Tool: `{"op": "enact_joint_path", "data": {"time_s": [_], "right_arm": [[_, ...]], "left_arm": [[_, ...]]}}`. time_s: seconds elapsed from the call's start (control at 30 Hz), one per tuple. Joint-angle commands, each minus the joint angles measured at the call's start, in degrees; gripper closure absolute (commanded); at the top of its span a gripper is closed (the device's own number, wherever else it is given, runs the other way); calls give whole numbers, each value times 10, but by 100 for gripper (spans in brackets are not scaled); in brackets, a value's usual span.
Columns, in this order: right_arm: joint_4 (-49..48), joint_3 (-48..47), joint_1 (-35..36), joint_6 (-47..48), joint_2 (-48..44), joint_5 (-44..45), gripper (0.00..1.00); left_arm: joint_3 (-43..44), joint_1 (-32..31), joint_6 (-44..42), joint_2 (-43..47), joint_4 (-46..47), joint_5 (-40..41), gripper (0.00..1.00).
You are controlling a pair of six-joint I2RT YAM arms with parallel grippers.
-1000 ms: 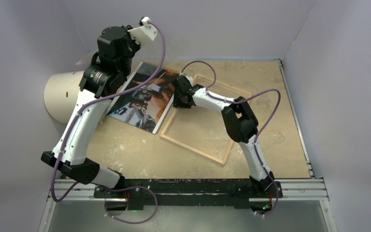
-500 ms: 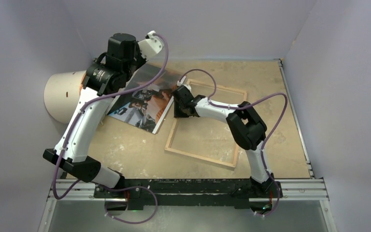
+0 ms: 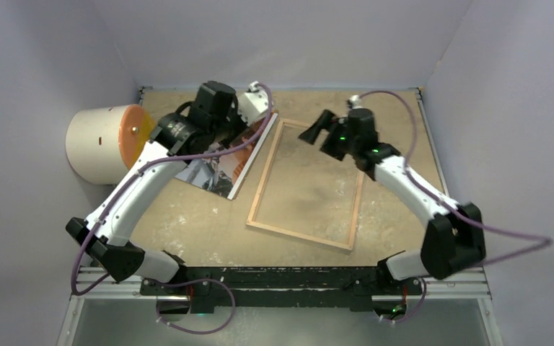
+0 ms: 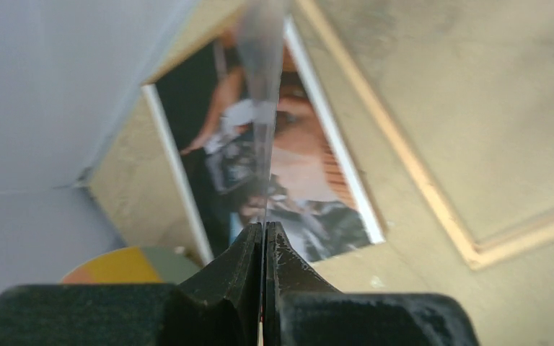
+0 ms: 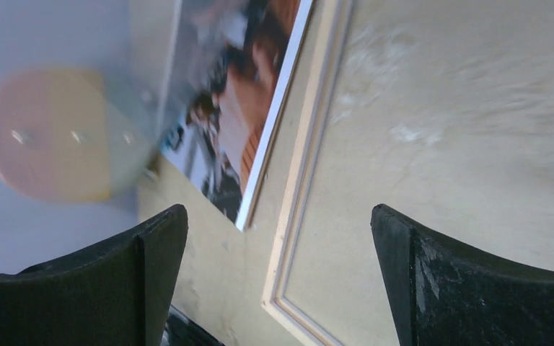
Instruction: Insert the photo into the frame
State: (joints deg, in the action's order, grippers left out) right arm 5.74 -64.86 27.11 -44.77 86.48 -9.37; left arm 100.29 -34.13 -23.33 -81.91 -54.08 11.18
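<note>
Ok so, starting at the far left of the overhead view: there's a cream cylinder (image 3: 101,144) lying on its side with an orange end face, parked against the wall.

Next over is the left arm, reaching up toward the top centre. Its tool (image 4: 263,231) is pinched together on the bottom edge of a thin clear sheet (image 4: 263,72). The left wrist camera sees that sheet edge-on, so it's basically a pale sliver running straight up the middle of the shot, held up off the surface (image 3: 209,238).

Under it is the photo (image 3: 213,173), lying face up and flat on the sandy brown surface, turned at an angle. It's a dark scene with orange-ish and grey bits and a white border. It's not in the frame. It sits just beside it on the left, with its long right edge running along the frame's left rail and only a thin strip of surface between them.

The frame (image 5: 309,144) is around the middle of the overhead view, flat on the surface, wood-coloured side up, and you can see plain surface through the opening.

Right arm comes in from the lower right and bends up over the frame's top right corner. Its tool (image 5: 278,216) hangs above the frame with the fingers spread wide apart and nothing between them.
</note>
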Motion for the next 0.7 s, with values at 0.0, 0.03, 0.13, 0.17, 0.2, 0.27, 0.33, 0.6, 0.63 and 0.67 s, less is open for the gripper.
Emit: {"op": "enact_joint_path", "data": {"time_s": [0.0,0.03,0.13,0.17,0.2,0.27,0.33,0.6,0.63,0.67], "right_arm": [[-94,111,-87,-91,-107,-106,1],[-100,125,-100,-100,-117,-115,1],[-125,156,-113,-126,-128,-135,1],[-137,166,-113,-139,-124,-141,1],[-148,178,-116,-151,-117,-150,1],[-175,194,-122,-176,-99,-168,1],[-204,207,-123,-192,-80,-175,1],[-205,191,-123,-178,11,-164,2],[-209,193,-123,-180,19,-161,2],[-212,192,-123,-179,29,-161,3]], "left_arm": [[-71,-48,84,1,25,-93,100],[-90,-56,93,-4,32,-106,100],[-131,-72,115,-19,68,-151,100],[-140,-76,120,-23,79,-164,100],[-148,-80,123,-26,89,-175,100],[-164,-88,120,-33,104,-191,100],[-178,-96,119,-39,113,-203,100],[-215,-136,114,-80,142,-218,100],[-215,-142,114,-86,143,-219,100],[-216,-147,115,-91,143,-223,100]]}}
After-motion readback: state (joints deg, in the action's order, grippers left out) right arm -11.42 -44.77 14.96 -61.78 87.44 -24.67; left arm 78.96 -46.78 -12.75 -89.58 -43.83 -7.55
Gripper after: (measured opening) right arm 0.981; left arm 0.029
